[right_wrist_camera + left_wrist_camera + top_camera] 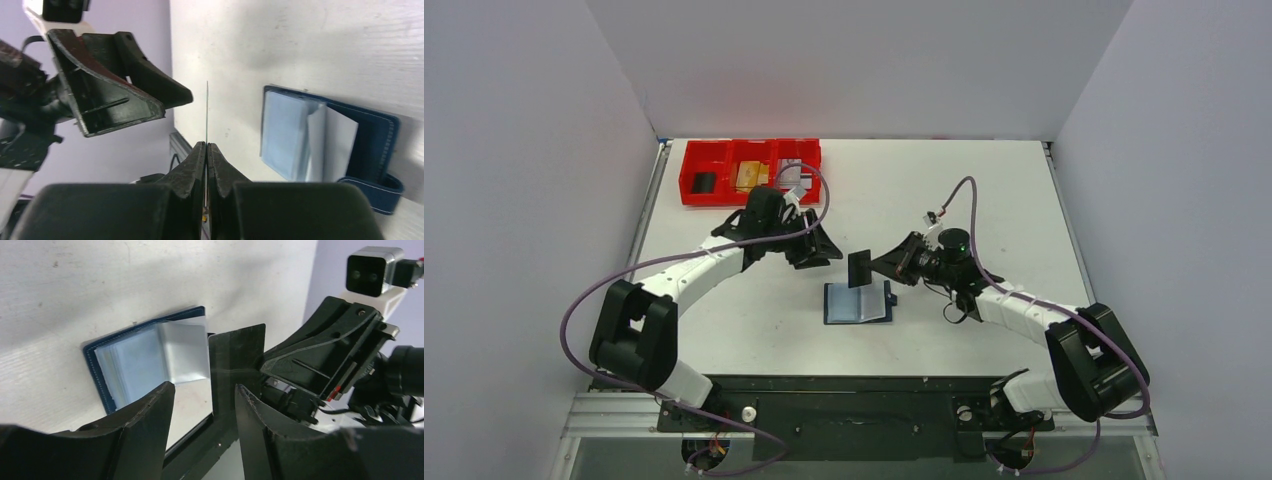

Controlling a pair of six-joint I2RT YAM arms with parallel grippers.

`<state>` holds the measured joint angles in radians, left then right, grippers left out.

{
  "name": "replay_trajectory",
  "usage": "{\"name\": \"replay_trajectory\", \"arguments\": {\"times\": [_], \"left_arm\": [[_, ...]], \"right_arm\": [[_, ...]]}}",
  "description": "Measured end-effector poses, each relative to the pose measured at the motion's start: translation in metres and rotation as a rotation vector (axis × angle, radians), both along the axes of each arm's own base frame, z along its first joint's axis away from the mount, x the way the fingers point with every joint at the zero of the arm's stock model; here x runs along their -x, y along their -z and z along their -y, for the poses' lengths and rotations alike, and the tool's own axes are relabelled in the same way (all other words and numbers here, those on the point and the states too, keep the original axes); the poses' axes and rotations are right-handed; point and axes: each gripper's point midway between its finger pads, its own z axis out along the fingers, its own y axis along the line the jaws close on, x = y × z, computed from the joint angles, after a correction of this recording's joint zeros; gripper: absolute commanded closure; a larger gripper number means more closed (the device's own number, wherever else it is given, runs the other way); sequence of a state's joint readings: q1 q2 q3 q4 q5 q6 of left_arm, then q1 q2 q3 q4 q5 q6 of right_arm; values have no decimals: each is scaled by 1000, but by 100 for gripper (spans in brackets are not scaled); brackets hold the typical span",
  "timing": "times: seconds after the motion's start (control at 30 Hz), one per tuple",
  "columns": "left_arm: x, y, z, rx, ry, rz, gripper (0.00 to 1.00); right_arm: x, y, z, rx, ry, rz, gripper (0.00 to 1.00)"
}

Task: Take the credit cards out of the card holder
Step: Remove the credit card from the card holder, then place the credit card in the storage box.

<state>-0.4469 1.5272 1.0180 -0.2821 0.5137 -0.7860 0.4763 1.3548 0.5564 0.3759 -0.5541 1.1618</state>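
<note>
The card holder (857, 303) lies open on the table, navy-blue with blue-grey inner pockets (130, 360) and a strap tab (382, 192). A black credit card (860, 268) stands upright just above it, with my right gripper (206, 145) shut on its right edge. In the right wrist view the card (207, 110) shows edge-on as a thin line. My left gripper (205, 387) is open, a little to the card's left and apart from it. The card (237, 360) faces its jaws.
A red three-compartment tray (724, 150) stands at the back left. It holds a dark item (705, 182), a tan-gold card (749, 176) and a silvery card (789, 172). Grey walls close in both sides of the table.
</note>
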Motion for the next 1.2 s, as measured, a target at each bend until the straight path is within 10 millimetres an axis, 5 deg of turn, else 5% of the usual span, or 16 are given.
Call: {"name": "replay_trajectory", "arguments": {"times": [0.3,0.53,0.8,0.87,0.9,0.97,1.03,1.2], "left_arm": [[2,-28,15,238,35,-12,54],[4,-43,23,349,50,-18,60],[5,-57,28,431,55,-26,100],[6,-58,29,438,59,-25,100],[5,-59,29,440,60,-22,100],[6,-58,29,436,60,-22,100],[5,-54,27,419,51,-24,100],[7,-37,17,317,17,-24,100]], "right_arm": [[-7,-46,-13,-172,-12,42,100],[-11,-60,-19,-236,-23,48,100],[-11,-60,-19,-237,-28,51,98],[-11,-57,-19,-223,-30,50,73],[-10,-54,-19,-206,-31,42,52],[-12,-51,-18,-179,-28,36,31],[-13,-48,-18,-138,-24,43,22],[-17,-55,-4,-10,18,104,16]]}}
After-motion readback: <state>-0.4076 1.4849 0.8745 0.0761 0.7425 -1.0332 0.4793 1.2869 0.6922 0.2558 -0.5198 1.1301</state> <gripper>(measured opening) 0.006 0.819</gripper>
